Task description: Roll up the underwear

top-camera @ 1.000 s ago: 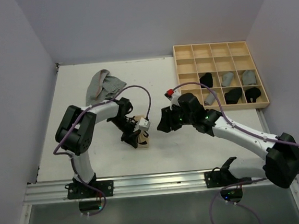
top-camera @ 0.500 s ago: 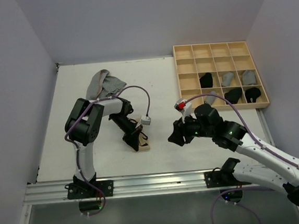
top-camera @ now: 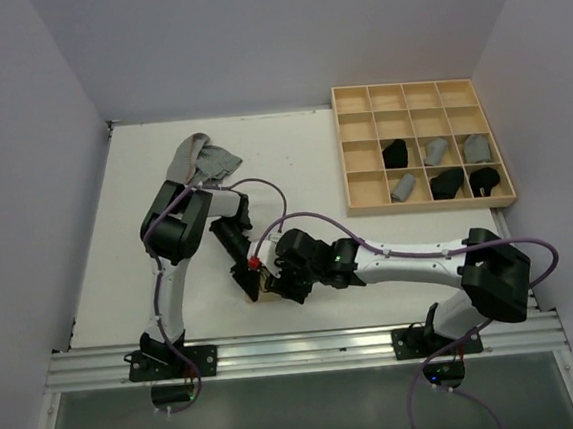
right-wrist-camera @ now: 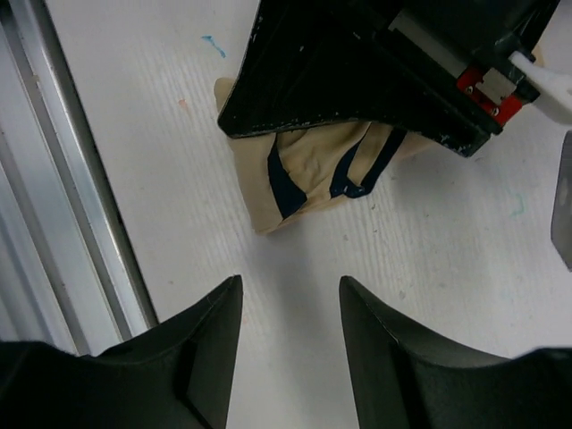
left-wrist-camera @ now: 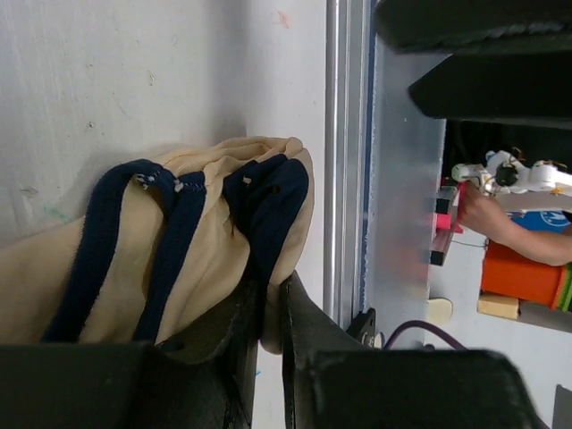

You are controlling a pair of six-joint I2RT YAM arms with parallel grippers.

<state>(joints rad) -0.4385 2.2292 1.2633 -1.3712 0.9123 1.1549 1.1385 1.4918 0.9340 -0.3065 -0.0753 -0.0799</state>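
Observation:
A tan-beige underwear with dark blue trim lies bunched on the white table near its front edge. My left gripper is shut on a fold at the cloth's edge, its fingers nearly together. In the right wrist view the same underwear sticks out from under the black left gripper. My right gripper hangs open just short of it, nothing between its fingers. From the top both grippers crowd over the garment and hide most of it. A loose grey underwear lies at the back left.
A pale wooden grid tray stands at the back right, with rolled black pieces and grey pieces in its compartments. An aluminium rail runs along the table's near edge, close to the grippers.
My right arm has swung left from the table's middle right and now hangs just short of the tan underwear beside the left gripper. The left gripper has shifted slightly toward the near edge.

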